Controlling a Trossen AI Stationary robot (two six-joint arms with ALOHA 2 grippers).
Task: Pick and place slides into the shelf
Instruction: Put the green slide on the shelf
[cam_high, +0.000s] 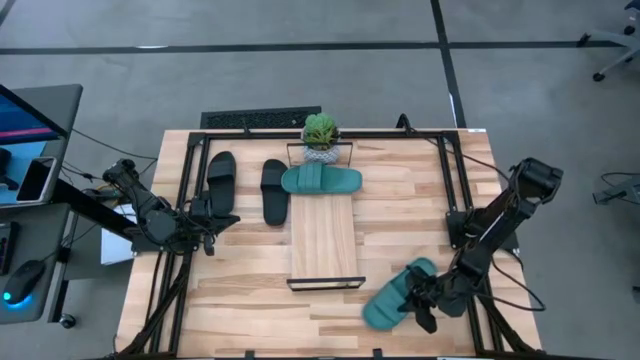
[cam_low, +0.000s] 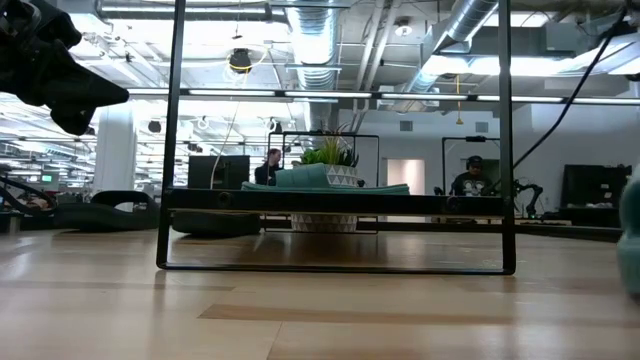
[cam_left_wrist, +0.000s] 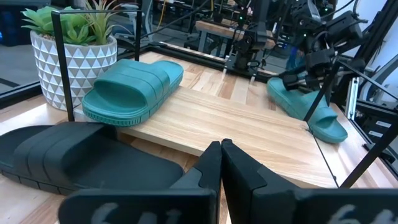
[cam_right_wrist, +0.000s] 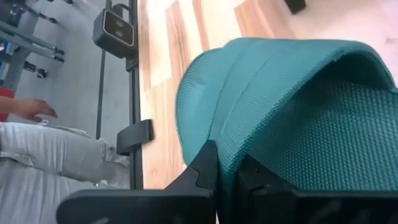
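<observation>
The shelf (cam_high: 325, 245) is a long light-wood board in the middle of the table. One teal slide (cam_high: 320, 180) lies across its far end by its sole. Two black slides (cam_high: 221, 180) (cam_high: 273, 190) lie side by side on the table, left of the shelf. The second teal slide (cam_high: 398, 293) is near the table's near right corner, in my right gripper (cam_high: 425, 303). My left gripper (cam_high: 208, 232) is shut and sits on the near side of the black slides; the left wrist view shows a black slide (cam_left_wrist: 81, 165) just ahead of its fingers (cam_left_wrist: 221, 149). My right gripper (cam_right_wrist: 228, 171) pinches the second teal slide by a thin part of its edge (cam_right_wrist: 229, 186) between the two fingers. It comes at the slide from the table's right side, slanting down. The slide sits tilted in the left wrist view (cam_left_wrist: 308, 106); whether it is clear of the table I cannot tell.
A small potted plant (cam_high: 320, 135) stands at the shelf's far end, right behind the teal slide. A black metal frame (cam_high: 185, 200) runs round the table's edges. The shelf's near half (cam_high: 325, 260) is bare. A person's arm (cam_right_wrist: 25, 112) shows beyond the table.
</observation>
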